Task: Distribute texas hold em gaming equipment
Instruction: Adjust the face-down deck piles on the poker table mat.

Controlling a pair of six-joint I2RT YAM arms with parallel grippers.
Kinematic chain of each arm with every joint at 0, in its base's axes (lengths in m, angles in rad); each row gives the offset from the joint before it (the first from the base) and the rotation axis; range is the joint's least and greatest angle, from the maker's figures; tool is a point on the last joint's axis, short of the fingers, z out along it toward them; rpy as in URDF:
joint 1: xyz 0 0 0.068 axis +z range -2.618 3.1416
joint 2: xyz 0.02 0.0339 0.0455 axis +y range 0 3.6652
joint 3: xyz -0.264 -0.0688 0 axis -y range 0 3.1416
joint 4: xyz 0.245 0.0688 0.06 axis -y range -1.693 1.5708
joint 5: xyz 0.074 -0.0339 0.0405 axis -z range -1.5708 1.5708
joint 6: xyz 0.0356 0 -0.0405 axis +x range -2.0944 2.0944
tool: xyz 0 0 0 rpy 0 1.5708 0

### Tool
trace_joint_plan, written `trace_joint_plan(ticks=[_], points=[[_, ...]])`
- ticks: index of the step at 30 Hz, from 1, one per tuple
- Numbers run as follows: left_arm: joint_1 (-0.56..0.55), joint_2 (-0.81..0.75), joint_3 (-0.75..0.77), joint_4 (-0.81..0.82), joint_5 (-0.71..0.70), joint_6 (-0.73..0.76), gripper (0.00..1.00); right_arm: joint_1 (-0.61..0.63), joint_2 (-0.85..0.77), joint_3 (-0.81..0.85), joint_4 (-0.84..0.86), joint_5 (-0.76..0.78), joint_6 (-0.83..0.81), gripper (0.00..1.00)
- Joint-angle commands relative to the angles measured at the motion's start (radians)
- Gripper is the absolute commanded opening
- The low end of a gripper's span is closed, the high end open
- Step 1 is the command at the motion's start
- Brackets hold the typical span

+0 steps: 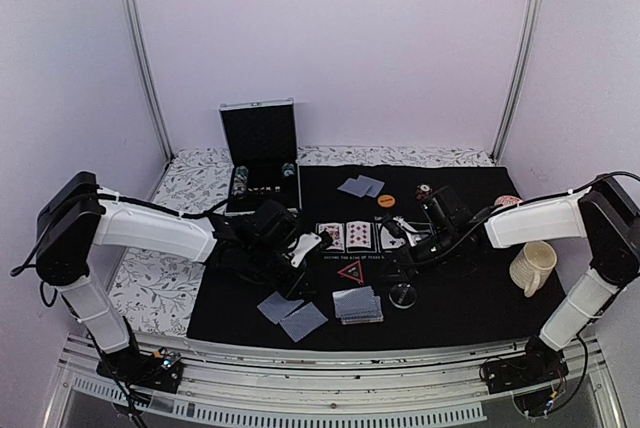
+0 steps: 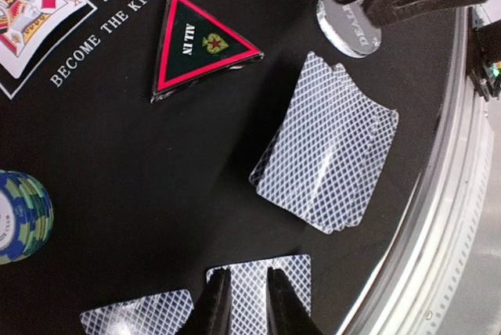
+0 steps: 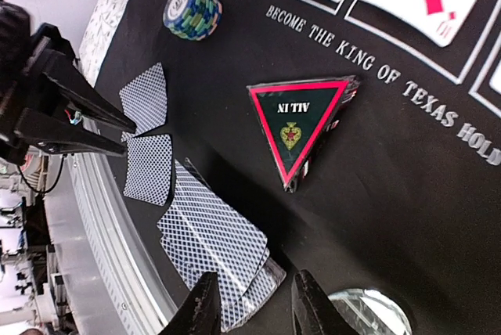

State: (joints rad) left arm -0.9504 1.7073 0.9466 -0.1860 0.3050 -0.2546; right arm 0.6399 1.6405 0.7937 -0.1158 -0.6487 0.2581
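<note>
Right claw point(image 3: 257, 276) is seen parted and empty, hung just beside the card deck point(image 3: 211, 241); left claw point(image 2: 246, 276) is held narrowly parted, nothing gripped, right above a face-down card point(image 2: 293, 271).

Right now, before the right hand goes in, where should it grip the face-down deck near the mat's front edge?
Probably take the deck across its two long edges, coming straight down: it lies flat and slightly fanned, so a sideways approach would likely scatter it. The right hand hangs close by.
</note>
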Motion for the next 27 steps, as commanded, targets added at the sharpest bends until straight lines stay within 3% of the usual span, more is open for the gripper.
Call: trace_joint_plan(ticks=[1, 5, 11, 16, 19, 27], points=[[-0.009, 0.025, 0.034, -0.041, -0.035, 0.023, 0.17, -0.006, -0.137, 0.006, -0.099, 0.139, 0.011, 0.33], [-0.015, 0.070, 0.076, -0.075, -0.061, 0.034, 0.14, 0.010, -0.211, -0.029, -0.176, 0.349, 0.117, 0.33], [-0.034, 0.128, 0.127, -0.105, -0.088, 0.055, 0.12, 0.122, -0.261, -0.080, -0.200, 0.549, 0.280, 0.27], [-0.037, 0.159, 0.142, -0.115, -0.109, 0.067, 0.12, 0.184, -0.229, -0.088, -0.190, 0.560, 0.353, 0.21], [-0.038, 0.176, 0.157, -0.115, -0.112, 0.073, 0.11, 0.206, -0.211, -0.108, -0.155, 0.543, 0.386, 0.10], [-0.052, 0.207, 0.179, -0.108, -0.103, 0.089, 0.11, 0.249, -0.164, -0.125, -0.108, 0.518, 0.439, 0.04]])
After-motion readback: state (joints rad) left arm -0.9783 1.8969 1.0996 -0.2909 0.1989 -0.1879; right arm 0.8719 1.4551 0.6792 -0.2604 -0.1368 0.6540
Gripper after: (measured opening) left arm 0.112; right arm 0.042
